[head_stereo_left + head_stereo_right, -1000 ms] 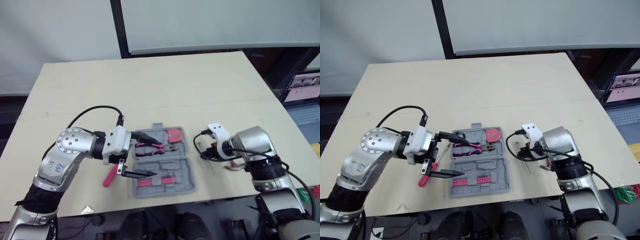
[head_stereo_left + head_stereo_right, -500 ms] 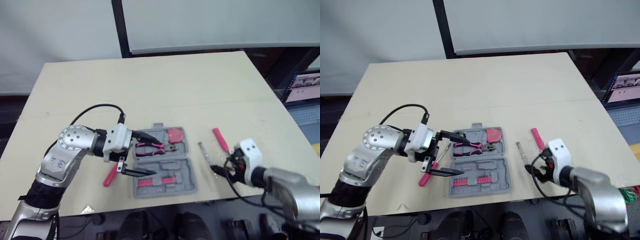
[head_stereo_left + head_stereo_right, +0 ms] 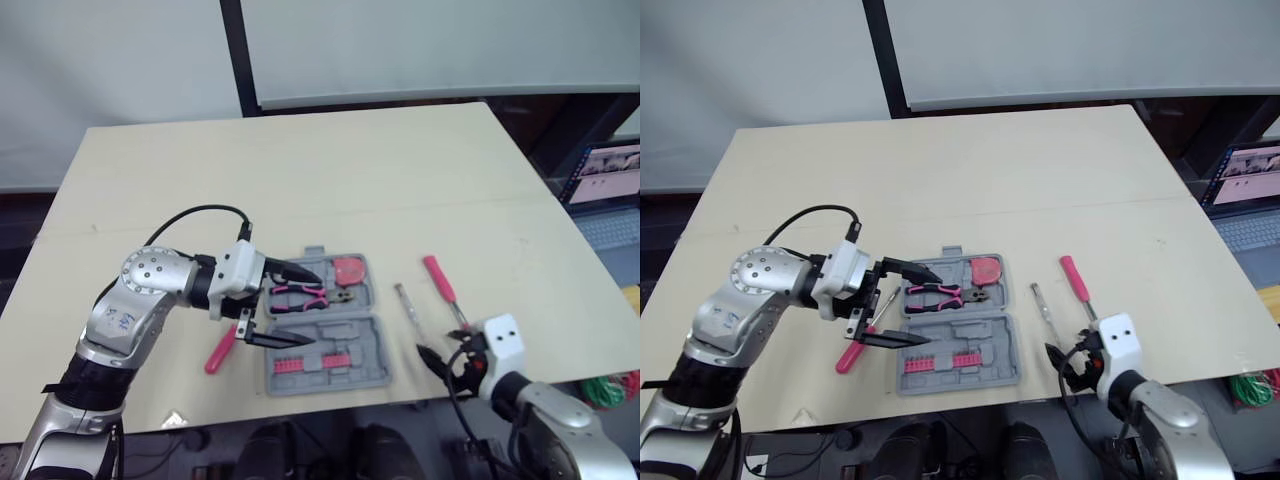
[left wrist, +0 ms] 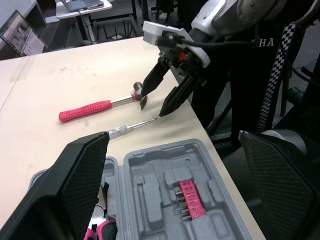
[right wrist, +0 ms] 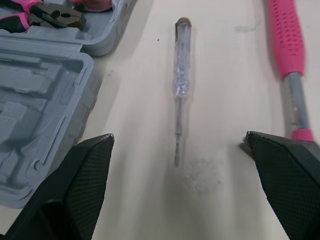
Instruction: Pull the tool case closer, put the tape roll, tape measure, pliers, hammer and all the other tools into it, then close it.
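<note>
Your left gripper [image 3: 315, 312] hangs wide open over the open grey tool case [image 3: 362, 342]. Your right gripper [image 4: 152, 107], fingers spread, sits beside the pink-handled hammer [image 3: 438, 277] and clear screwdriver [image 5: 180, 82].

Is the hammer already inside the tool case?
No, the hammer lies on the table to the right of the tool case, beside a clear-handled screwdriver.

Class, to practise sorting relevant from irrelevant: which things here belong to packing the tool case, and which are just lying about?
Belong to the job: tool case, pliers lying in it, hammer, clear-handled screwdriver, pink-handled tool left of the case.

Just lying about: laptop off the table's right side, green cord past the table's edge.
</note>
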